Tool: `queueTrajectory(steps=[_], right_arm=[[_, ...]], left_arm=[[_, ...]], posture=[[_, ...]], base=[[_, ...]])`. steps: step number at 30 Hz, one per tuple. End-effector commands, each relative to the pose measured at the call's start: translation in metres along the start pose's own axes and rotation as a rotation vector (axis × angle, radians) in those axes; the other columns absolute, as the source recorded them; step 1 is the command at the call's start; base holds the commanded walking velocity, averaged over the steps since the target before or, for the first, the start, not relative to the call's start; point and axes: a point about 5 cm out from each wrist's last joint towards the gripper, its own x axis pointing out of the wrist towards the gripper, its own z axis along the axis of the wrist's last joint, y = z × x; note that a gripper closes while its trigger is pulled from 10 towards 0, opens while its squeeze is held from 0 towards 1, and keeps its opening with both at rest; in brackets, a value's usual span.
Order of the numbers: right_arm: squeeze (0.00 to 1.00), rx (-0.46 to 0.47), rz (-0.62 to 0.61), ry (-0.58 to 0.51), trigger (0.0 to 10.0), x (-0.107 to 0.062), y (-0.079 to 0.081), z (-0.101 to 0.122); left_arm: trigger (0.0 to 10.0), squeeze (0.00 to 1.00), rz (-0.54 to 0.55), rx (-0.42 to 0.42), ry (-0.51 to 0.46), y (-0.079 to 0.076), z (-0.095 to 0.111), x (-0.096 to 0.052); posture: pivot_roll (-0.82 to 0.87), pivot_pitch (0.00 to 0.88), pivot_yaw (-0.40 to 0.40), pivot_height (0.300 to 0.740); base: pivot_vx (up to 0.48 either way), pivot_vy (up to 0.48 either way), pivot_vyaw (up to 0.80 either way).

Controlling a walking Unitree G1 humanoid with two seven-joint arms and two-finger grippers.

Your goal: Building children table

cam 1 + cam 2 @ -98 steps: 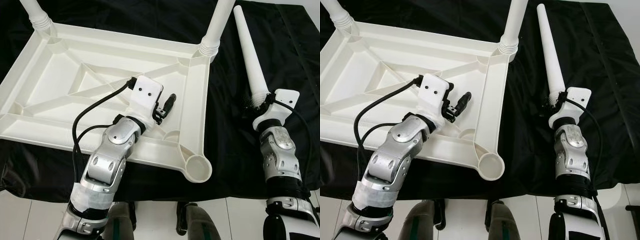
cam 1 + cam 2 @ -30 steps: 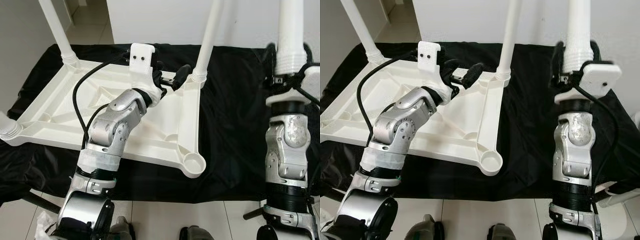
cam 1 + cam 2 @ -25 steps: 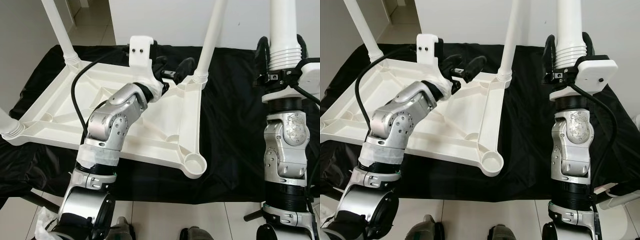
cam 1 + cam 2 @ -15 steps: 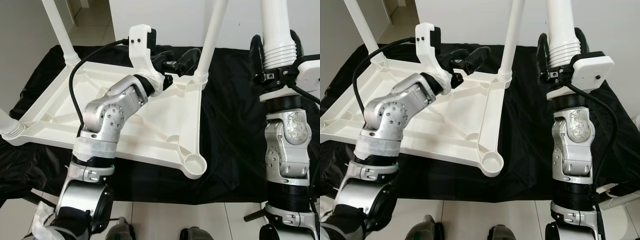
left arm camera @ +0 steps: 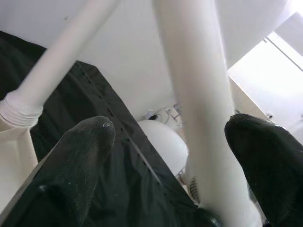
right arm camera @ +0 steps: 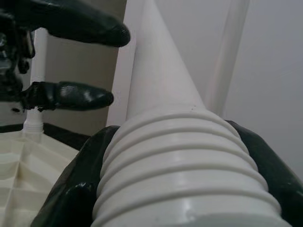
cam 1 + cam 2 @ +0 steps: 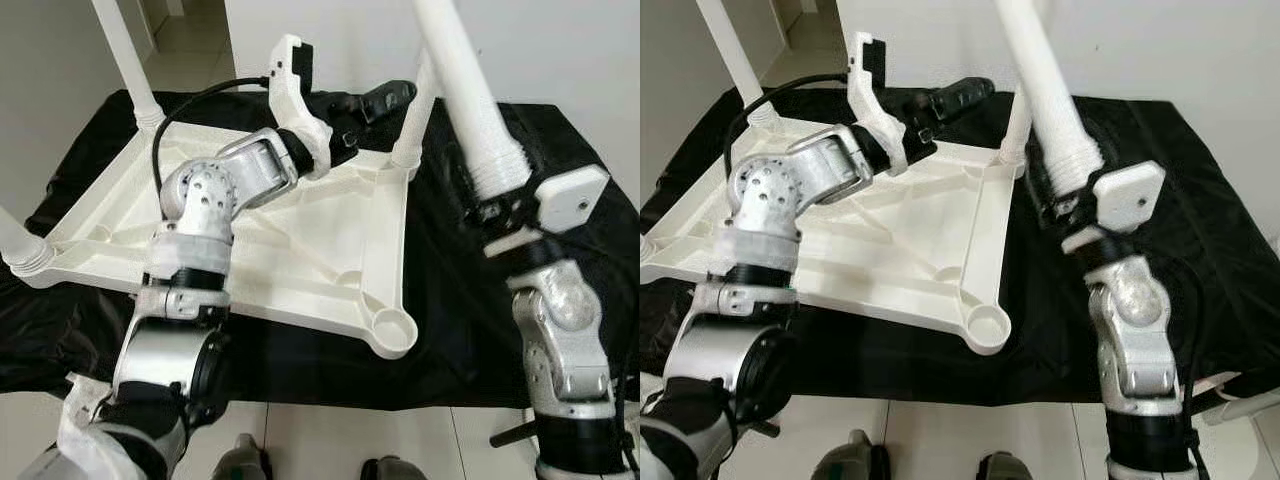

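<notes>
Two grippers are working at once. Our right gripper (image 7: pixel 497 205) is clamping the loose table leg (image 7: pixel 462 85) at its ribbed collar, jaws closed tight around the threads as the right wrist view is showing, with the leg's long axis leaning up and toward our left, narrow tip high. Our left gripper (image 7: pixel 372 106) is hanging with jaws spread wide, gripping nothing, just beside the fitted far-right leg (image 7: pixel 416 110) and close to the tilted leg's shaft; in the left wrist view that shaft is passing between the two black fingers (image 5: pixel 78 146) without clear contact.

Moving outward, we are counting four legs: three are standing in the corners of the upturned tabletop (image 7: pixel 300 240), and one is in our right gripper. One corner socket (image 7: pixel 389 327) is sitting empty at the near-right corner, below and to the left of the held collar, nearer the right arm.

We are judging that the threaded end, now pointing down and away from the tabletop, needs bringing over that socket and righting to vertical. The tabletop is resting on a black cloth (image 7: pixel 470 300).
</notes>
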Motion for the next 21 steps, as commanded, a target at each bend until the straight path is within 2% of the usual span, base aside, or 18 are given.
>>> queueTrajectory(steps=[1, 8, 11, 12, 13, 14, 21], right_arm=[[0.00, 0.004, 0.031, -0.007, 10.0, -0.001, 0.005, 0.003], [0.00, 0.014, 0.071, 0.012, 10.0, -0.001, 0.012, 0.000], [0.00, 0.037, 0.170, 0.068, 10.0, -0.007, 0.030, -0.006], [0.00, 0.037, 0.170, 0.068, 10.0, -0.007, 0.030, -0.006], [0.00, 0.023, 0.221, 0.115, 10.0, -0.015, 0.038, -0.012], [0.00, 0.031, 0.231, 0.137, 10.0, -0.020, 0.041, -0.015], [0.00, 0.046, 0.227, 0.164, 10.0, -0.028, 0.045, -0.018]], left_arm=[[10.0, 0.00, -0.357, -0.027, 0.017, -0.019, -0.003, 0.002], [10.0, 0.00, -0.366, -0.075, 0.042, -0.020, -0.008, 0.005], [10.0, 0.00, -0.369, -0.188, 0.058, -0.021, -0.006, 0.014], [10.0, 0.00, -0.369, -0.188, 0.058, -0.021, -0.006, 0.014], [10.0, 0.00, -0.367, -0.272, 0.049, -0.020, -0.001, 0.017], [10.0, 0.00, -0.361, -0.292, 0.042, -0.020, 0.002, 0.018], [10.0, 0.00, -0.336, -0.315, 0.013, -0.017, 0.012, 0.020]], posture=[[-0.02, 0.000, 0.039, 0.740], [-0.03, 0.000, 0.043, 0.740], [-0.03, 0.000, 0.049, 0.740], [-0.03, 0.000, 0.049, 0.740], [-0.03, 0.000, 0.047, 0.740], [-0.03, 0.000, 0.047, 0.740], [-0.03, 0.000, 0.053, 0.740]], base=[[0.000, 0.000, 0.00], [0.000, 0.000, 0.00], [0.000, 0.000, 0.00], [0.000, 0.000, 0.00], [0.000, 0.000, 0.00], [0.000, 0.000, 0.00], [0.000, 0.000, 0.00]])
